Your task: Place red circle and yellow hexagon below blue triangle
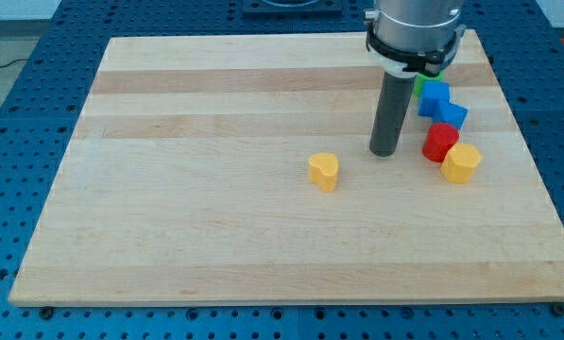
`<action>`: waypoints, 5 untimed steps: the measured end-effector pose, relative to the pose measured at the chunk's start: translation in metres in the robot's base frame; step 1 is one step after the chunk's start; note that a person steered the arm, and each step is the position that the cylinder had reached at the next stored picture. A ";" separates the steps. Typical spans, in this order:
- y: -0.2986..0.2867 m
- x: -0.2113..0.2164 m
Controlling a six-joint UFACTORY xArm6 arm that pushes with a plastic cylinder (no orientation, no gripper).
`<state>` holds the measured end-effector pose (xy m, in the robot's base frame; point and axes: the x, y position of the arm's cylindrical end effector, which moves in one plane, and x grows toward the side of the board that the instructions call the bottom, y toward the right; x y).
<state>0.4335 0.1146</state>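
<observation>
The red circle [440, 143] lies at the view's right of the board, with the yellow hexagon [461, 163] touching it at its lower right. A blue block [453, 115] sits just above the red circle; I cannot tell if it is the triangle. A second blue block [434, 95] lies above and to the left of it. My tip [385, 152] rests on the board to the left of the red circle, apart from it by a small gap.
A yellow heart-shaped block [324, 171] lies near the board's middle, left and below my tip. A green block [431, 71] peeks out behind the arm at the top right. The board's right edge runs close to the hexagon.
</observation>
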 end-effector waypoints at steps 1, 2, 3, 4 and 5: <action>0.010 0.000; 0.022 0.000; 0.031 0.000; 0.033 -0.002; 0.039 -0.002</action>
